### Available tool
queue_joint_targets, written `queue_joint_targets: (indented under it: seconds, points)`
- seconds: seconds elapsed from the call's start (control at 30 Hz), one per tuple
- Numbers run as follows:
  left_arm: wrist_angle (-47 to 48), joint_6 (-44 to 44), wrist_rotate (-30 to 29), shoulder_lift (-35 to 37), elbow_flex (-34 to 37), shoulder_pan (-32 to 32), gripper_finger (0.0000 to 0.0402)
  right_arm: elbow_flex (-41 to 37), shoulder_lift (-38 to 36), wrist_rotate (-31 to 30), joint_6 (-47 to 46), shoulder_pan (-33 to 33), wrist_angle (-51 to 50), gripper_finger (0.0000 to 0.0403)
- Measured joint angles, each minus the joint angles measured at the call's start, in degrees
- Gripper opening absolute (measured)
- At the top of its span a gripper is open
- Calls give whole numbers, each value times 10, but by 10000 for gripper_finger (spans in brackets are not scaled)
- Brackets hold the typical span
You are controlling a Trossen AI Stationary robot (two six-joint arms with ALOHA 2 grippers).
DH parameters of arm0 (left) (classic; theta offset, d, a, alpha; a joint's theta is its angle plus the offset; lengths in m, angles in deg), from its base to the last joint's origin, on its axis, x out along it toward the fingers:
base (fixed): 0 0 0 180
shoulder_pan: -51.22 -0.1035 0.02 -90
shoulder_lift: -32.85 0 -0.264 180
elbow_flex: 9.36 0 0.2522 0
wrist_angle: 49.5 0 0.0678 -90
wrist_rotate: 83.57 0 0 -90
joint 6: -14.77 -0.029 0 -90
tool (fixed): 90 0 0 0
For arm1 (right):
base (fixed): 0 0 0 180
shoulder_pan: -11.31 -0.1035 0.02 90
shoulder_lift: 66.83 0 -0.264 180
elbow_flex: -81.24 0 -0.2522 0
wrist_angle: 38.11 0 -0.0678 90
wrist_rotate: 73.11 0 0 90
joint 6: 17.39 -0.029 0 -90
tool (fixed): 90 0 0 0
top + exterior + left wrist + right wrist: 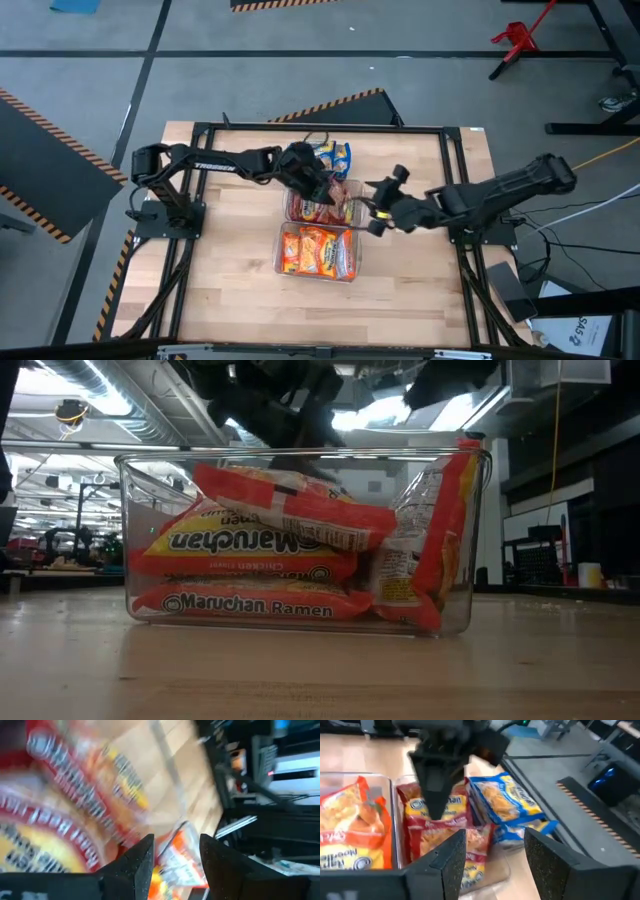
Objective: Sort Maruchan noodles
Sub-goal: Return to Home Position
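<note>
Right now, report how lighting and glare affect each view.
Low view: bright ceiling lights backlight the scene, so the arms above the clear bin show as dark silhouettes. High view: even light, no glare on the table. Right wrist view: the left pincer reads dark against the red packets.

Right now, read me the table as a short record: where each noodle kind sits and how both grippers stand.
view: high view, from above
orange packets: in the lower clear bin
red packets: in the upper clear bin
blue-and-yellow packets: on the table past the upper clear bin, outside both bins
left gripper: open, over the red packets
right gripper: open, beside the bins' right edge
</note>
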Motion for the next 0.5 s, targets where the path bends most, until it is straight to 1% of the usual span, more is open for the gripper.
queue_joint_targets:
  seconds: [0.17, 0.27, 0.4, 0.5]
  points:
    - [10, -37, 0, 35, -1, -13, 150, 0, 38, 85, 18, 43, 55, 186]
    - [25, -71, -9, 75, -1, -24, 147, 0, 57, 116, 27, 64, 82, 186]
    - [53, -130, -64, 132, -1, -31, 147, 0, 95, 156, 28, 87, 125, 186]
    - [55, -174, -105, 175, 0, -31, 147, 0, 133, 183, 41, 100, 153, 186]
